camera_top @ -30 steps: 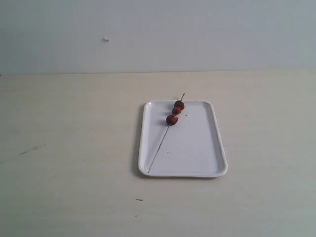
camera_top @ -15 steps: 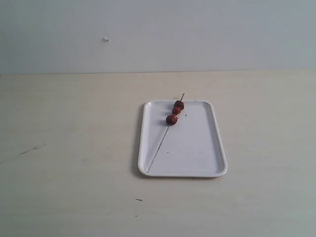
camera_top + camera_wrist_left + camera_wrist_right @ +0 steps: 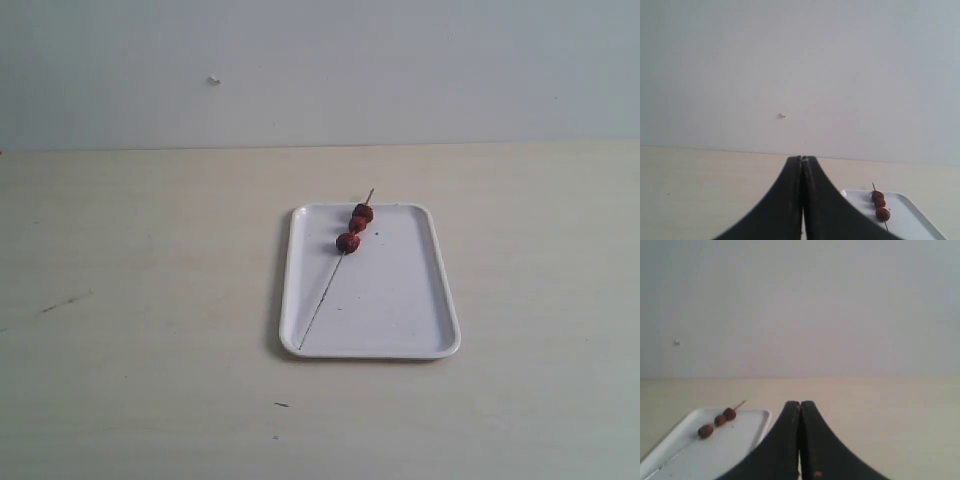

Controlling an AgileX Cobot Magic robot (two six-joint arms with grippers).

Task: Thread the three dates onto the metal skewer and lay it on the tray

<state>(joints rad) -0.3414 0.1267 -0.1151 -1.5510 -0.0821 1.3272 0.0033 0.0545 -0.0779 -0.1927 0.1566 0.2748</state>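
Pale wood-look counter (image 3: 150, 300), plain grey-white wall (image 3: 400, 70) behind; loaded skewer on tray, both hands clenched, empty.

White tray (image 3: 400, 310) sits flat on the counter, a bit right of centre in the exterior view. Metal skewer (image 3: 322, 300) lies diagonally across it, from the near-left corner to the far rim, with its tip poking just past that rim. Three dates (image 3: 357, 225) are threaded on the far end, close together in a row, the nearest one slightly apart from the other two. Tiny dark speck (image 3: 377, 234) on the tray just beside the dates. Left hand (image 3: 802, 159) has its fingers pressed together and grasps nothing; the tray shows off to one side, well apart. Right hand (image 3: 800, 403) is likewise clenched on nothing, tray off to its other side. Neither hand appears in the exterior view. Small white mark (image 3: 214, 80) on the wall.
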